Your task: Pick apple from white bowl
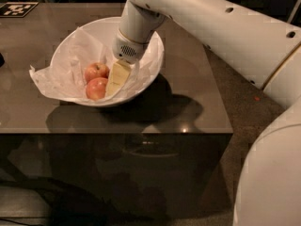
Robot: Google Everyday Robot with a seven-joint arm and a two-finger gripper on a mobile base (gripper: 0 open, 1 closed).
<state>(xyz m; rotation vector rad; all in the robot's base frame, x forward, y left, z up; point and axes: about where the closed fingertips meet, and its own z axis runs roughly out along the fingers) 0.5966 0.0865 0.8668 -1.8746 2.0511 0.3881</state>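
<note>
The white bowl (153, 62) stands on the dark table, lined with crumpled white paper (51, 76) that hangs over its left rim. Two red-orange apples show in it, one (96, 71) behind the other (97, 88), touching, at the bowl's front left. A third apple is not in view. My gripper (116, 81) reaches down into the bowl from the upper right. Its cream tip sits just right of the two apples, close beside the front one. My white arm (211, 22) crosses above the bowl's right half.
The dark glossy table (188, 107) ends at its front edge just below the bowl and at its right edge near my arm. A black-and-white marker tag (16, 8) lies at the far left corner. A dark object (1, 59) shows at the left border.
</note>
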